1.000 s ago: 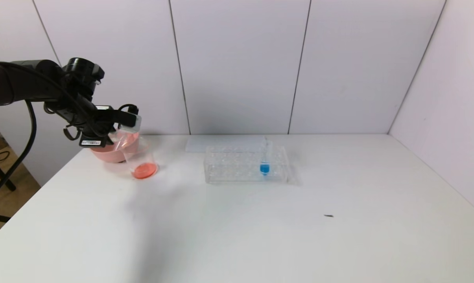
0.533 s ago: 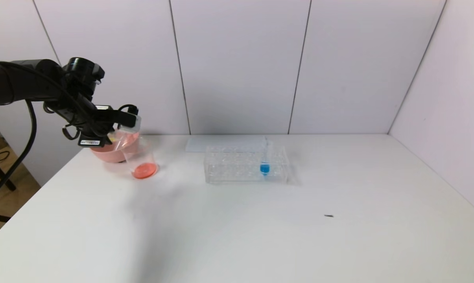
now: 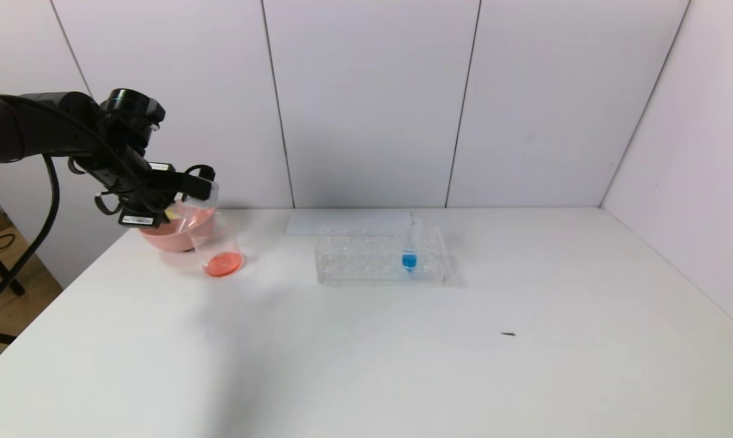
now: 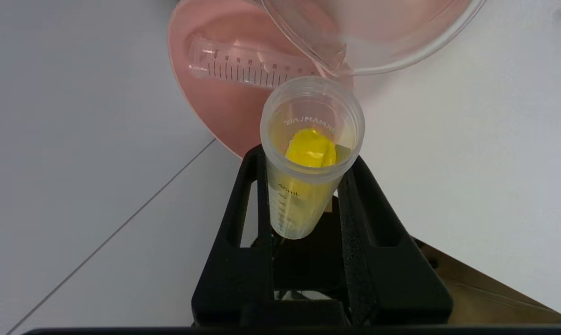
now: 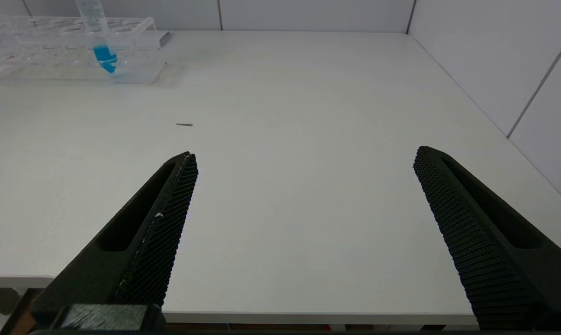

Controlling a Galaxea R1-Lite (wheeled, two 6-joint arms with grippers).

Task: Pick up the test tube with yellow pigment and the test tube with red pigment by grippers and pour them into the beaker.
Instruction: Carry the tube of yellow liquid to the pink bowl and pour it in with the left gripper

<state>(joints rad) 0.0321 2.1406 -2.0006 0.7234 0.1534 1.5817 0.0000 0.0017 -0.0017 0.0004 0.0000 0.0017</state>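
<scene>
On a white counter (image 3: 402,353) we see our black left gripper (image 4: 308,186) raised at the far left, its two fingers pinching a clear plastic test tube with yellow pigment (image 4: 308,153). The tube is tipped over, its open mouth pointing at the rim of a clear, straight-sided glass beaker (image 3: 215,246); in the left wrist view the mouth sits just beside that rim, and we cannot tell whether they touch. The beaker holds a shallow orange-red pool at its bottom. To its left and slightly behind stands a pink round bowl (image 3: 162,238), with a second clear graduated tube (image 4: 247,70) lying inside. Well apart to the right, near the middle of the counter, stands a clear rectangular tube rack (image 3: 366,261) with one upright blue-tipped tube (image 3: 409,249). A small dark speck (image 3: 508,334) lies nearer us. Our black right gripper (image 5: 303,195) hovers low near the counter's near edge, fingers spread wide around nothing.
</scene>
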